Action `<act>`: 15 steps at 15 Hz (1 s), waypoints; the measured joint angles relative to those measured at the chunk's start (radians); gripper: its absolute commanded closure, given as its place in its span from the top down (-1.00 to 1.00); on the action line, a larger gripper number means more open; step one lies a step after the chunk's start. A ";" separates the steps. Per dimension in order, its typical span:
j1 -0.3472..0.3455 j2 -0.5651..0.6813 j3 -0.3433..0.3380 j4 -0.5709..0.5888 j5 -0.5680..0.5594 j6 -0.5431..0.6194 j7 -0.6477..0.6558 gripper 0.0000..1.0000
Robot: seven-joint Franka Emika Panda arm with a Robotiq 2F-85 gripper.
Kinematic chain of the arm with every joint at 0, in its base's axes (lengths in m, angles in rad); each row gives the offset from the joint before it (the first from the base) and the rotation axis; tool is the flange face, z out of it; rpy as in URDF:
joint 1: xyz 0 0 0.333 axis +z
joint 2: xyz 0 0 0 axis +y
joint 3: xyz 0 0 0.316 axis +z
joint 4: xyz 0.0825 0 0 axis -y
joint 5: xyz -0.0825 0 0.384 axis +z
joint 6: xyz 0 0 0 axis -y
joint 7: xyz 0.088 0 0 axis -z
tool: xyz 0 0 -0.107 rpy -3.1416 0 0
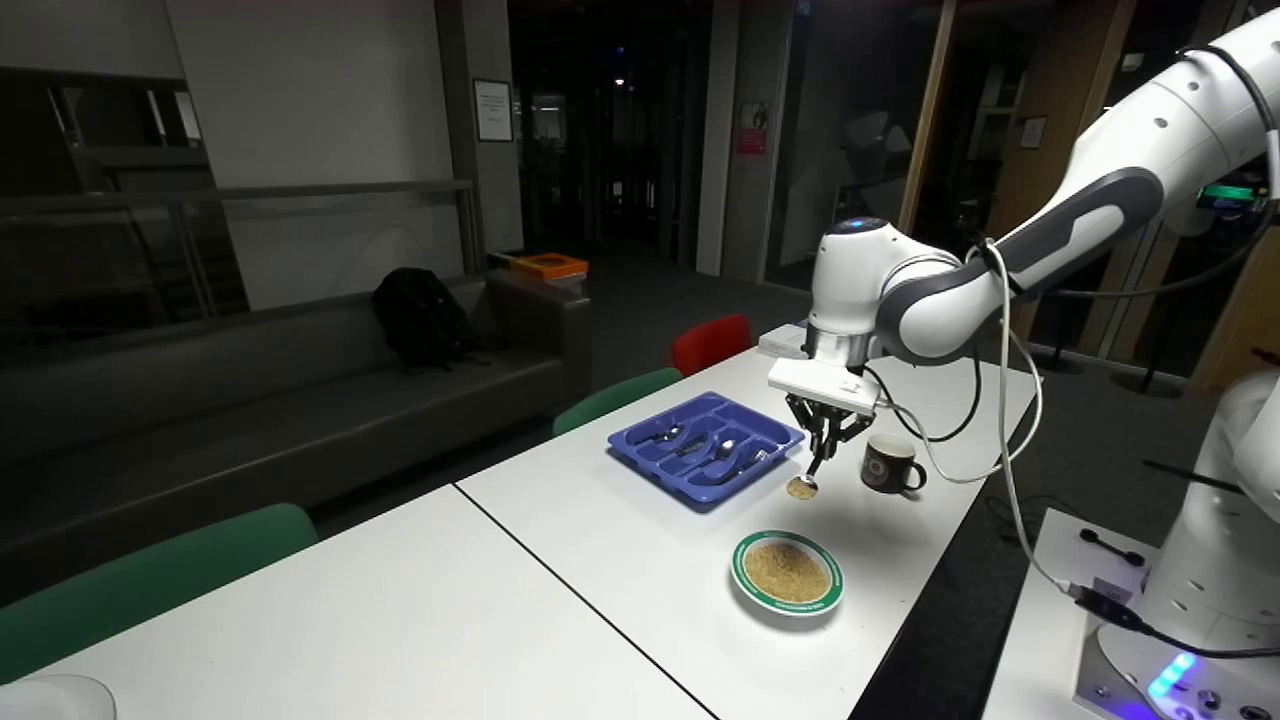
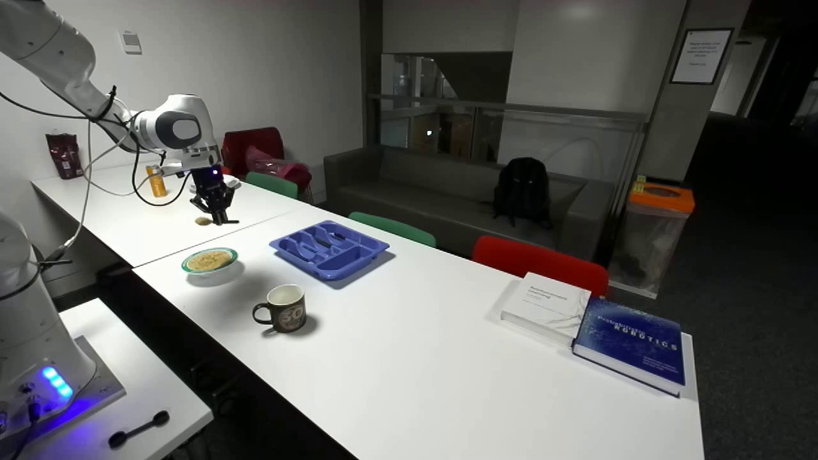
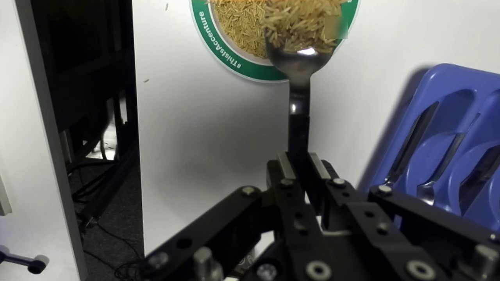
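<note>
In the wrist view, the black tool point(image 3: 301, 166) is seen at the bottom of the frame, its fingers drawn together on the dark handle of a spoon point(image 3: 300, 91), which is pointed toward the top edge. The spoon is heaped with rice point(image 3: 300, 25), and part of a green-rimmed bowl point(image 3: 256, 73), also filled with rice, is covered by it from this angle. At the right edge, a blue cutlery tray point(image 3: 449, 76) is shown with utensils point(image 3: 414, 140) in its compartments, on the white counter point(image 3: 218, 125). In an exterior view, the loaded spoon is held with its head tilted down above the counter, right of centre, between the tray and a dark mug point(image 1: 888, 468); the bowl is placed lower in the frame. At left, a black backpack point(image 1: 425, 315) is propped on a sofa point(image 1: 200, 430). In an exterior view, the tool is seen at upper left, higher in the frame than the bowl, while a white book point(image 2: 546, 303) and a blue book point(image 2: 629, 345) are laid side by side at the right, near a red chair point(image 2: 543, 259).
</note>
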 measured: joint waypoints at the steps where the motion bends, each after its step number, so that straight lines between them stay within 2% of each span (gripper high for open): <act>1: 0.003 0.013 0.000 0.004 -0.009 0.000 0.006 -0.94; 9: 0.044 0.083 0.000 0.010 -0.098 0.008 0.069 -0.94; 15: 0.077 0.104 0.000 0.009 -0.224 0.079 0.126 -0.94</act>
